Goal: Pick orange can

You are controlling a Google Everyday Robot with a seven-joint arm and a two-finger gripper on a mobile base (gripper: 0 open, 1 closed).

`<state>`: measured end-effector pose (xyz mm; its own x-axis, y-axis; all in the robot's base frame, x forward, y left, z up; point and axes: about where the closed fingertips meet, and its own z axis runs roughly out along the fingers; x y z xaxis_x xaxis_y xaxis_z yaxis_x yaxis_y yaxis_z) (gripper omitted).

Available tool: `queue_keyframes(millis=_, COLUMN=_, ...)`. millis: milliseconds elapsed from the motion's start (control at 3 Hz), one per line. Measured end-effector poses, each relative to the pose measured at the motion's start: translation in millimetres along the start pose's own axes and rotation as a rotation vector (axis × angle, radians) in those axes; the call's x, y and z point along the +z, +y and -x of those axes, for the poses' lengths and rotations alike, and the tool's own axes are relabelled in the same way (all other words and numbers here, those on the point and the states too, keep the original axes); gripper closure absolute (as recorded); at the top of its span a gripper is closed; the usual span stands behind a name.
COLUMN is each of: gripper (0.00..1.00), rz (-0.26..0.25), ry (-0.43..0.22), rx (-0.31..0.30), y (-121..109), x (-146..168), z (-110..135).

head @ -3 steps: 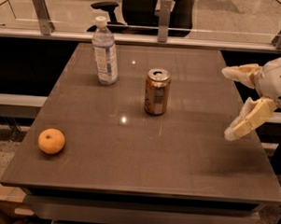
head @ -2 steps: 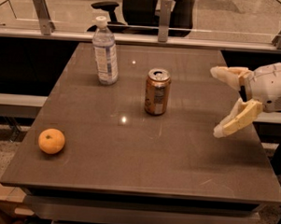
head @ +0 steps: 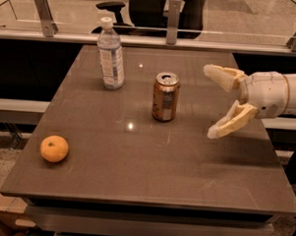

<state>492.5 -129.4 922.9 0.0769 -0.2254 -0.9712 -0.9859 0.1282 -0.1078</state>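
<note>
The orange can [head: 165, 97] stands upright near the middle of the dark grey table [head: 150, 174], its silver pull-tab top showing. My gripper [head: 211, 101] comes in from the right, level with the can and a short way to its right, not touching it. Its two pale fingers [head: 231, 121] are spread wide apart and hold nothing.
A clear plastic water bottle [head: 111, 55] with a white cap stands at the back left of the can. A round orange fruit [head: 54, 149] lies near the front left corner. A glass rail with metal posts [head: 173, 20] runs behind the table, with an office chair beyond it.
My gripper has moved left toward the can, still open. The can, bottle and fruit have not moved.
</note>
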Motion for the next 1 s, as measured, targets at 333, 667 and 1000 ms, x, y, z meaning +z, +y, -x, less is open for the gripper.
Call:
queue_keyframes(millis=333, gripper=0.00, rz=0.027, ry=-0.077, rx=0.002, y=-2, x=22, z=5)
queue_keyframes(millis=667, gripper=0.00, rz=0.052, ry=-0.132, rx=0.021, y=-13, x=53, z=-1)
queue_keyframes(millis=1000, gripper=0.00, rz=0.057, ry=-0.115, rx=0.017, y=-17, x=62, z=5)
